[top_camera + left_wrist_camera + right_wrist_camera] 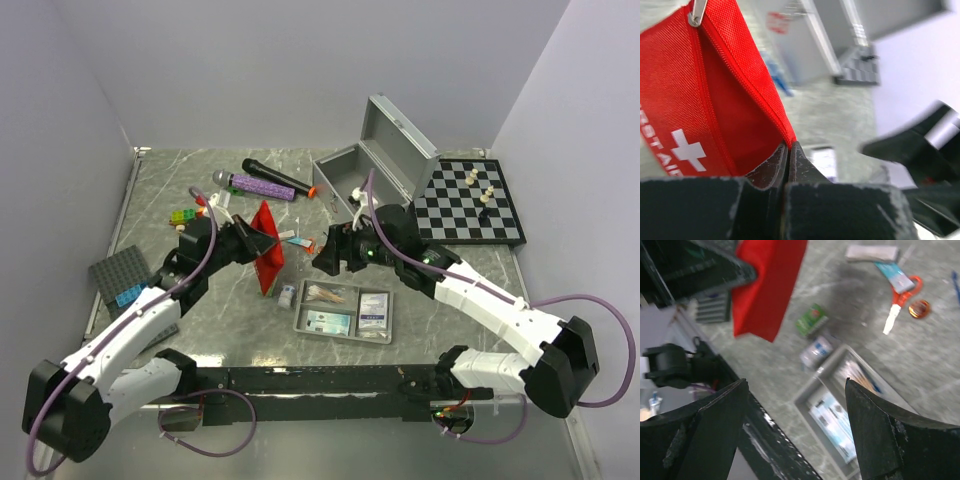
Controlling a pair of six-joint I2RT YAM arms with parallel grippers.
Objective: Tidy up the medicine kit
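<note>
A red pouch [266,245] with a white cross hangs lifted above the table, left of centre. My left gripper [258,243] is shut on its zipper edge; in the left wrist view the jaws [788,146] pinch the hem of the pouch [715,100]. My right gripper [324,260] stands open and empty beside it, over the grey divided tray [303,306]. In the right wrist view that gripper [795,382] frames the tray [810,390], the pouch [770,285], a green packet [811,319] and a small white container [816,351]. The silver case [350,172] stands open at the back.
A chessboard [470,200] with pieces lies at the right. Two microphones [262,186] lie at the back left, with coloured blocks [183,215] nearby. A dark studded plate [122,275] lies at the left edge. Orange-handled scissors [900,297] and a small round tin [919,309] lie beyond the tray.
</note>
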